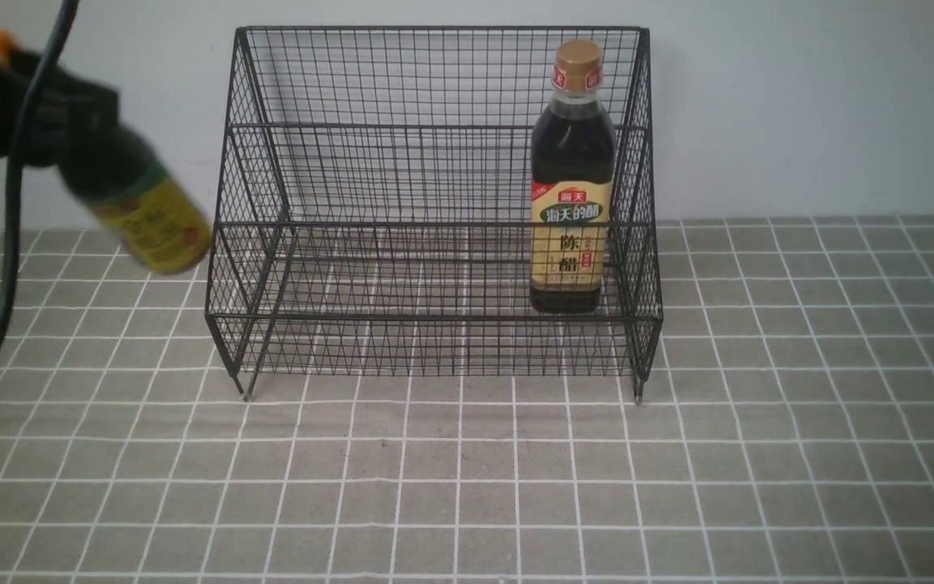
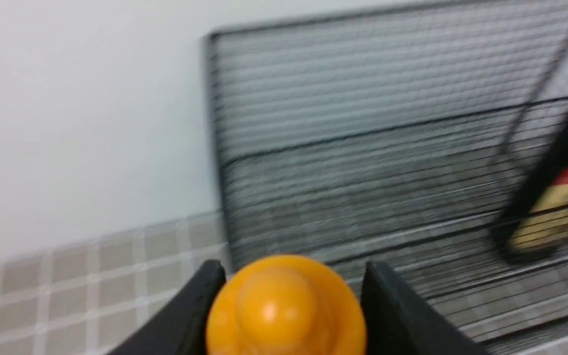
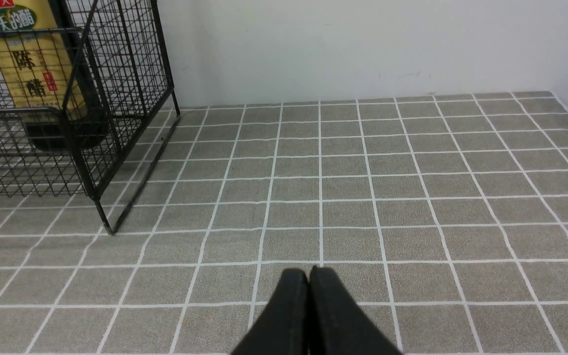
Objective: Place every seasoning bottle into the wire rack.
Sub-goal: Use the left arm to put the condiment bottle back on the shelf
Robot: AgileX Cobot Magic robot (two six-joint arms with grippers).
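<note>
"Toward the 3 o'clock end of the lower tier of the black wire-mesh two-tier rack (image 1: 434, 318), the tall dark-liquid bottle with tan cap and beige label (image 1: 571, 186) is recorded standing upright. Is half the task judged done?"

"So it is judged: one bottle is placed, one is left. The short dark-liquid bottle with orange pointed cap and yellow label (image 1: 143, 215) is held in the air outside the rack, near its 9 o'clock side. It is tilted, cap toward 10 o'clock. Motion blur is noted."

"How is the left gripper (image 2: 294, 273) set?"

"It is closed to a narrow gap on the bottle's neck. The orange cap (image 2: 284, 310) is seen between the black fingers (image 2: 200, 315). Carrying over the side wall and setting down toward the unoccupied 9 o'clock end is what remains, by estimate."

"And the right gripper (image 3: 308, 272)?"

"Its jaws are pressed together with nothing held, above the grey grid-patterned tablecloth (image 3: 412, 197), well apart from the rack on its 3 o'clock side."
</note>
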